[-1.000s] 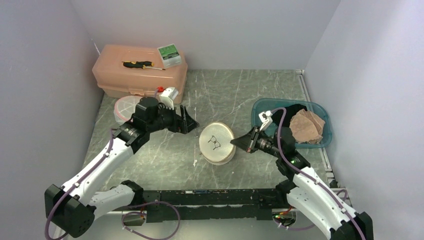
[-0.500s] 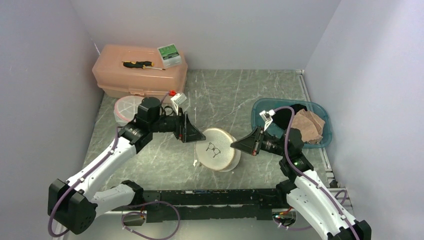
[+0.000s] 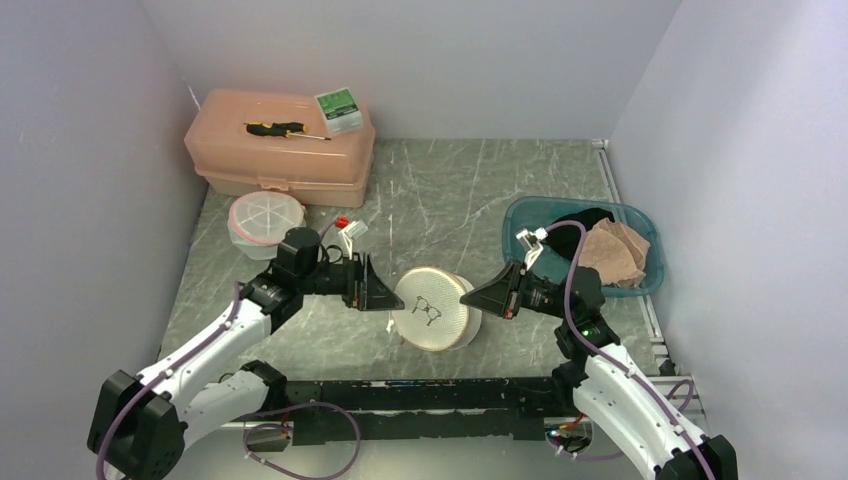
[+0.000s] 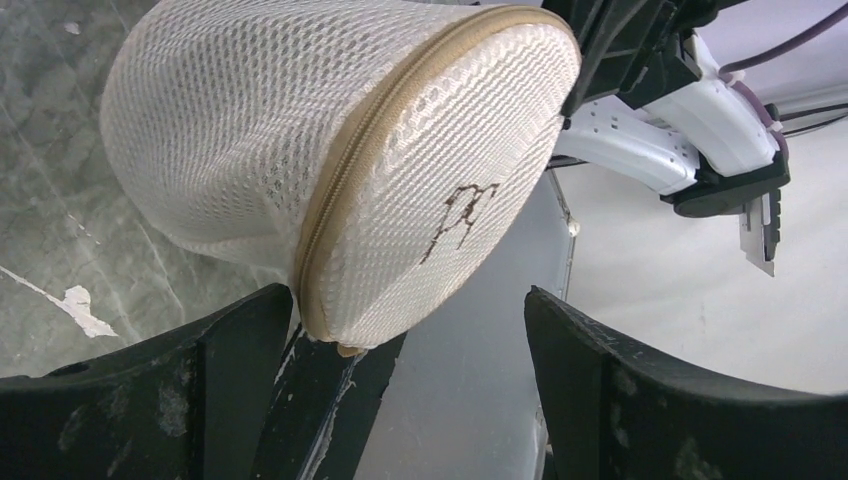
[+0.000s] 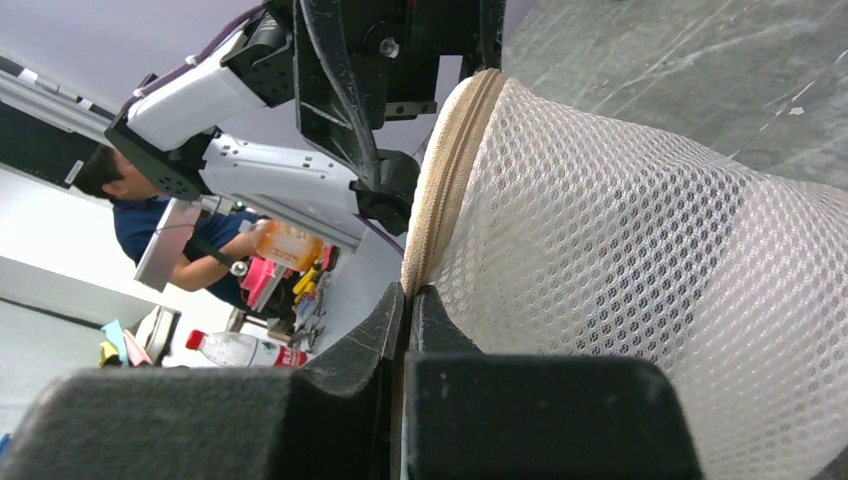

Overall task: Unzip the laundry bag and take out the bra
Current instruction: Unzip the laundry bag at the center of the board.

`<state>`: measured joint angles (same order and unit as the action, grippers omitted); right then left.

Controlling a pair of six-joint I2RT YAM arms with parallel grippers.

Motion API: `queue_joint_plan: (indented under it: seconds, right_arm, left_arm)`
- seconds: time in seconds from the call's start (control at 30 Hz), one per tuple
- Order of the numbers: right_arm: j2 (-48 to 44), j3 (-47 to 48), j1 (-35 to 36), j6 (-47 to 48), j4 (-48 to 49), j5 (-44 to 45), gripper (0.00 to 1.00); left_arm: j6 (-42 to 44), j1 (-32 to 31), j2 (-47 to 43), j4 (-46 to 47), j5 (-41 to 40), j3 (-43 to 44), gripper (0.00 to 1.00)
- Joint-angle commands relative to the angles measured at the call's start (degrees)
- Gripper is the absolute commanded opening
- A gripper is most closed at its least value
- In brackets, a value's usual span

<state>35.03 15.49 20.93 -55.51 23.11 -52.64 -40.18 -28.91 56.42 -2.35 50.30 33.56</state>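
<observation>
Laundry bag (image 3: 433,308), white mesh, is tilting up on edge mid-table (image 3: 470,190), zip (image 4: 380,150) looking closed. R gripper (image 3: 468,294) is pinching the zip rim, fingers pressed together. L gripper (image 3: 385,295) is hanging spread wide at the lower rim.

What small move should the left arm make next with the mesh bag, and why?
Probably close the left gripper on the small tan tab, likely the zipper pull, at the low end of the laundry bag. Its jaws stand open on either side of that edge, while the right gripper is shut on the zipper seam and holds the bag tilted.
</observation>
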Motion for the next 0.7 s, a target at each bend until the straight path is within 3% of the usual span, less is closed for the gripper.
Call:
queue_joint_plan:
  seconds: [0.0,0.23,0.57,0.67]
  right_arm:
    - [0.56,-0.18,-0.19,0.22,6.80,-1.06,0.00]
    - [3.82,-3.28,-0.19,-3.72,15.88,-1.36,0.00]
    - [3.75,-2.84,-0.21,-2.86,15.26,-2.35,0.00]
    - [4.42,-3.03,-0.18,-2.88,16.05,-2.80,0.00]
  left_arm:
    - [-3.07,0.19,-2.54,4.55,1.27,-1.17,0.91]
    - [-7.48,0.08,-0.25,10.87,0.66,-4.61,0.86]
    - [-8.22,-0.01,0.67,9.76,-3.91,-6.95,0.89]
    - [-10.85,-0.07,0.49,15.17,-2.43,-8.71,0.81]
